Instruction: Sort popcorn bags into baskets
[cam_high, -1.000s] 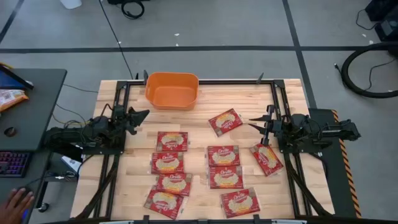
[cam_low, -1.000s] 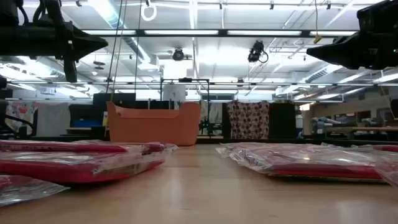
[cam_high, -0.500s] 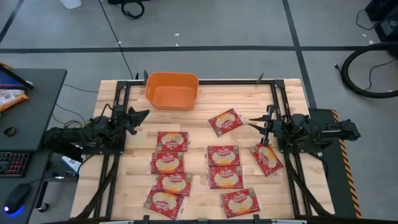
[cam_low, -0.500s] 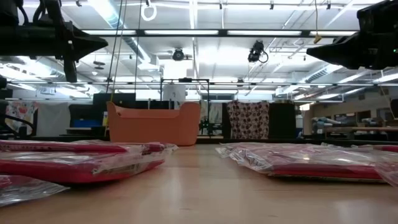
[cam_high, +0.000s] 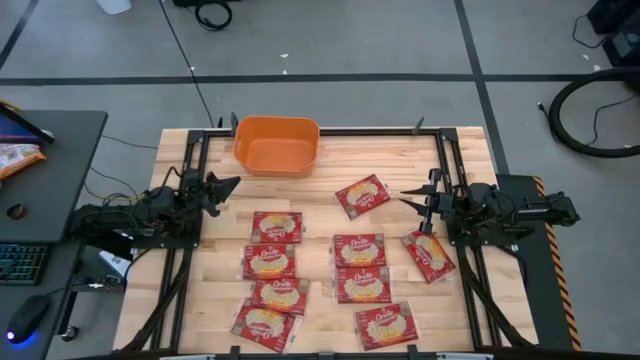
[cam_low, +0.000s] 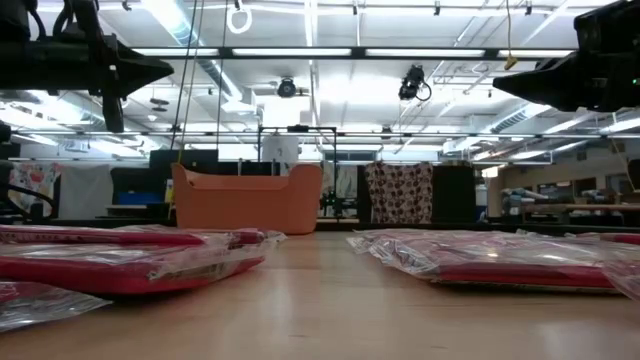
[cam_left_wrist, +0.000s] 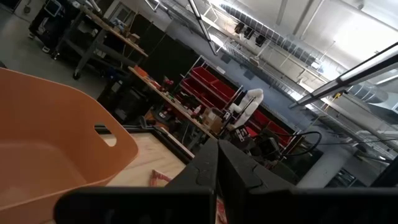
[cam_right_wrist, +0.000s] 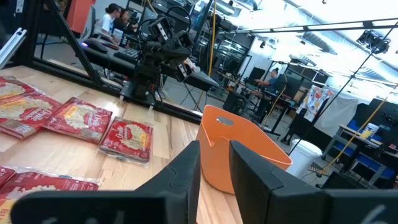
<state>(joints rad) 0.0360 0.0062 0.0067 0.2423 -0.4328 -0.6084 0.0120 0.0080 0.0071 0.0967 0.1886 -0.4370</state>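
Left fingers (cam_high: 232, 182) together, right fingers (cam_high: 405, 197) slightly apart — both empty. Popcorn bags (cam_high: 277, 227) await sorting; basket (cam_high: 276, 145) empty.

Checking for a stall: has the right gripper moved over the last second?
No. In the high view the right gripper sits at the same spot beside the tilted popcorn bag, level with the table's right rail.
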